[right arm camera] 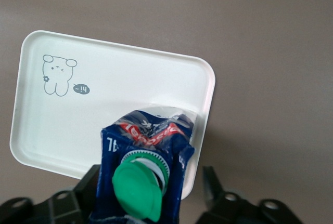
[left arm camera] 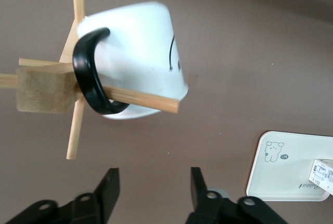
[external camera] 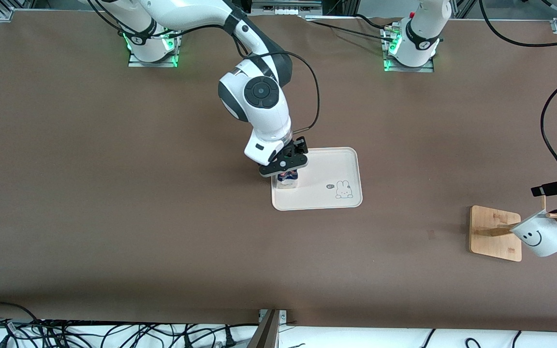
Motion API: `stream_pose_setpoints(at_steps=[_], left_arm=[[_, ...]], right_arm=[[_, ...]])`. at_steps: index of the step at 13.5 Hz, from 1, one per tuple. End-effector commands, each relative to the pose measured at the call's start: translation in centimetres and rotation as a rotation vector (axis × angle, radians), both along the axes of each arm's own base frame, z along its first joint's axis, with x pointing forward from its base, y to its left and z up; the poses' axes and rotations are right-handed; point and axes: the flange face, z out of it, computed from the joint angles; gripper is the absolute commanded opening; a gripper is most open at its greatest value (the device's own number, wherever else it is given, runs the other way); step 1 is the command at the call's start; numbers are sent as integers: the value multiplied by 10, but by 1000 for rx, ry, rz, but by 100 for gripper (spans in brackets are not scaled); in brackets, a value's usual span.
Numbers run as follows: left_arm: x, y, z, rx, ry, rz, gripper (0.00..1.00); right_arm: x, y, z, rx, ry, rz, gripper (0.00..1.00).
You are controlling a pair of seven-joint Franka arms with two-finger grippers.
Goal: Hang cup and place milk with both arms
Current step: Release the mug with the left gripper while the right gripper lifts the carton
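The milk [external camera: 288,180] stands on the tray [external camera: 341,159] at frame centre, directly under the spread right gripper [external camera: 285,166]. The cup [external camera: 539,235] hangs on the rack [external camera: 493,232] at lower right; the left gripper [left arm camera: 151,187] is spread, apart.

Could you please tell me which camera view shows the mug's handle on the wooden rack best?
The left wrist view: there the cup's black handle is clearly looped over a peg of the wooden rack, close up. The front view shows the cup small near the picture's edge, handle partly visible. The right wrist view does not show it.
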Motion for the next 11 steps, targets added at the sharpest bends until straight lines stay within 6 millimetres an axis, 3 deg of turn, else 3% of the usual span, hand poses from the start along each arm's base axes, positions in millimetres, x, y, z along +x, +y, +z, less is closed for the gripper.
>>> stream_pose_setpoints(at_steps=[1, 3, 7, 9, 11], left_arm=[[-6, -29, 27, -8, -6, -85, 100], [-17, -65, 52, 45, 14, -184, 100], [-34, -143, 76, 165, 41, -313, 100], [-42, -184, 82, 271, 39, -380, 100], [-45, -190, 84, 280, 37, -388, 100]], right_arm=[[2, 5, 9, -3, -22, -12, 54], [2, 4, 14, -2, -21, -13, 42], [3, -8, 31, -30, 12, -18, 41], [7, -20, 66, -23, 10, -30, 41], [20, -40, 75, -35, 32, -58, 41]])
